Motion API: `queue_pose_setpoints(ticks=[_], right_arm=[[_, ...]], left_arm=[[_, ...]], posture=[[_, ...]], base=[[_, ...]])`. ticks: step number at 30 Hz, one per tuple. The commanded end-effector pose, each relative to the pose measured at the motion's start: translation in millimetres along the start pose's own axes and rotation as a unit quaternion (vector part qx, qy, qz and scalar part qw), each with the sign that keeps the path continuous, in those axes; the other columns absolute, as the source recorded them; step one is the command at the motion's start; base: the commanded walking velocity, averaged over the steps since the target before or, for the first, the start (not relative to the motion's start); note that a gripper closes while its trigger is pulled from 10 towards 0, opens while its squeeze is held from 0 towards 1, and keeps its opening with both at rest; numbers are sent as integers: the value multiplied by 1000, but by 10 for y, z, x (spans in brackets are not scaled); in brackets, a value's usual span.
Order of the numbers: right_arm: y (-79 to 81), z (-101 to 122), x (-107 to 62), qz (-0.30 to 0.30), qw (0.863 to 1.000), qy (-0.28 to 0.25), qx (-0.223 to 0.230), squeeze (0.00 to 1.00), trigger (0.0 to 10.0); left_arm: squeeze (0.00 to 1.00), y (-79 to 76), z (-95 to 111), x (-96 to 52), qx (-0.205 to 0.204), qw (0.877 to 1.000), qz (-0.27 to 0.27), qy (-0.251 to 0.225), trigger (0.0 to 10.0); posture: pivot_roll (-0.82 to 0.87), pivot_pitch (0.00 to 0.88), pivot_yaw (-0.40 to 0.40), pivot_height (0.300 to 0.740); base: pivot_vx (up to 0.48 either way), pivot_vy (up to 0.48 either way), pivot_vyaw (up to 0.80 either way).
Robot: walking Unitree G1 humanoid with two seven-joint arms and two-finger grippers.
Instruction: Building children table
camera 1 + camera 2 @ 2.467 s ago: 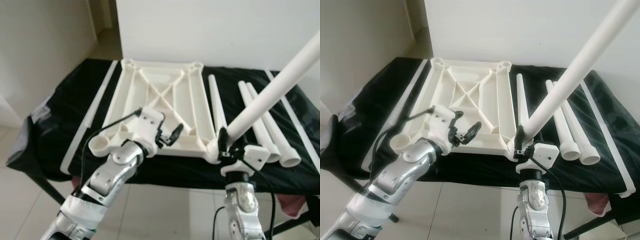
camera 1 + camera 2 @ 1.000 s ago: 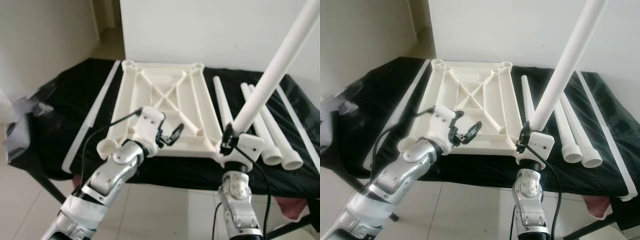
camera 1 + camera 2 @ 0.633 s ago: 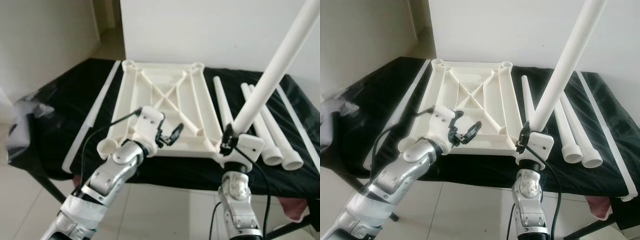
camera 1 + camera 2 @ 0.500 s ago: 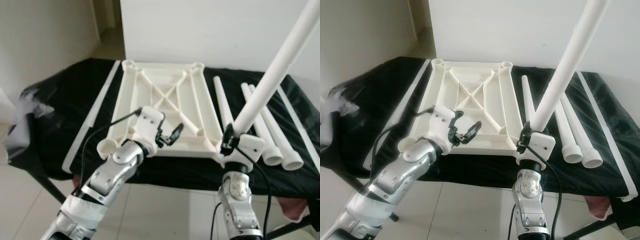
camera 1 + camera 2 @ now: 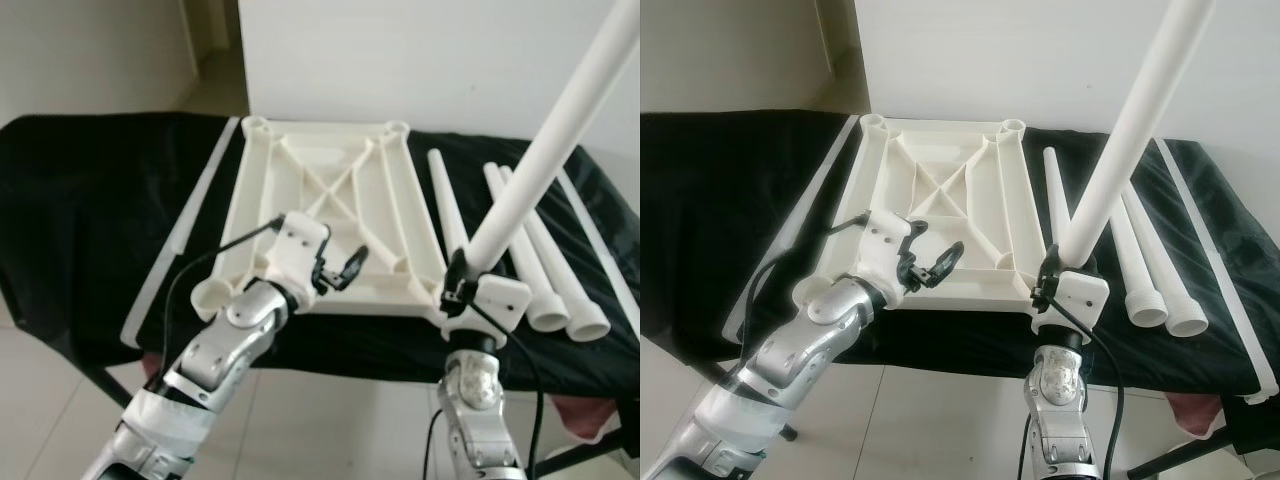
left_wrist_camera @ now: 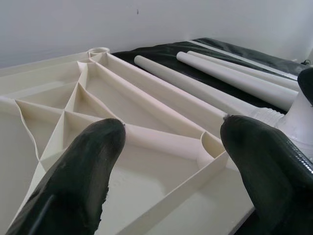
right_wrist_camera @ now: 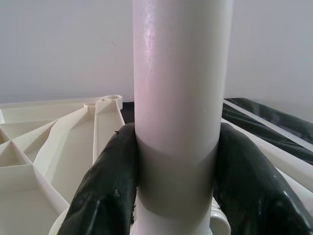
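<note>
Here the right pincer (image 5: pixel 1052 270) clamps a smooth white leg (image 5: pixel 1130 130); left pincer (image 5: pixel 340 272) gapes over ribbed tabletop (image 5: pixel 330 190).

Smooth, faintly glossy white plastic leg (image 7: pixel 178 98); matt cream plastic tabletop (image 5: pixel 330 200); soft black cloth (image 5: pixel 90 210) underneath; rubbery black fingers (image 6: pixel 83 181).

A black cloth and a white wall

The black cloth (image 5: pixel 90 210) covers the surface; behind it stands a white wall (image 5: pixel 430 60), below it floor tiles (image 5: pixel 50 400).
</note>
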State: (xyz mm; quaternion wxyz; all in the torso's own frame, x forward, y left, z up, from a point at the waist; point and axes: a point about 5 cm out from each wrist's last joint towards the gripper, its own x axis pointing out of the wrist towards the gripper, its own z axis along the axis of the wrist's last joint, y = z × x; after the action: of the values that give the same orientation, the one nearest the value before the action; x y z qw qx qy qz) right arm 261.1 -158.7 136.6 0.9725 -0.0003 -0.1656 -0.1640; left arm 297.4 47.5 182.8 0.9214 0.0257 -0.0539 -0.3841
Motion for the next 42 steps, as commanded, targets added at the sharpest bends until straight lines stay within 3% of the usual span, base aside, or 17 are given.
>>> queue_pose_setpoints(ticks=[1, 22, 25, 29, 34, 36, 38, 39, 40, 42], right_arm=[[-108, -232, -102, -21, 998, 65, -13, 0, 10000], [-168, -273, -72, -22, 996, 81, -15, 0, 10000], [-134, -273, -69, 42, 995, 85, 8, 0, 10000], [-151, -262, -61, 84, 993, 86, 22, 0, 10000], [-224, -225, -36, 171, 981, 87, 30, 0, 10000], [-287, -194, 0, 232, 969, 87, 18, 0, 10000], [-309, -179, 18, 256, 963, 86, 10, 0, 10000], [-308, -162, 32, 310, 946, 95, 5, 0, 10000], [-308, -162, 32, 310, 946, 95, 5, 0, 10000], [-296, -158, 28, 348, 932, 100, 0, 0, 10000]], left_arm=[[0, -90, 0, 10, 2, 995, -96, 2, 10000], [0, -121, -10, 21, 1, 995, -103, 1, 10000], [0, -119, -9, 17, 1, 995, -103, 1, 10000], [0, -116, -10, 14, 2, 995, -102, 1, 10000], [0, -111, -4, 17, 2, 995, -102, 1, 10000], [0, -109, 2, 21, 1, 995, -102, 0, 10000], [0, -109, 3, 23, 1, 995, -102, 0, 10000], [0, -107, 7, 29, 0, 995, -102, -1, 10000], [0, -107, 7, 29, 0, 995, -102, -1, 10000], [0, -108, 8, 33, 0, 995, -103, -1, 10000]], posture=[[10, 35, 2, 740], [4, 13, 2, 740], [3, 16, 4, 740], [2, 18, 4, 740], [-3, 23, 7, 740], [-8, 27, 10, 740], [-8, 27, 10, 740], [-13, 33, 13, 740], [-13, 33, 13, 740], [-15, 35, 14, 740]], base=[[0, 0, 0], [0, 0, 0], [0, 0, 0], [0, 0, 0], [0, 0, 0], [0, 0, 0], [0, 0, 0], [0, 0, 0], [0, 0, 0], [0, 0, 0]])
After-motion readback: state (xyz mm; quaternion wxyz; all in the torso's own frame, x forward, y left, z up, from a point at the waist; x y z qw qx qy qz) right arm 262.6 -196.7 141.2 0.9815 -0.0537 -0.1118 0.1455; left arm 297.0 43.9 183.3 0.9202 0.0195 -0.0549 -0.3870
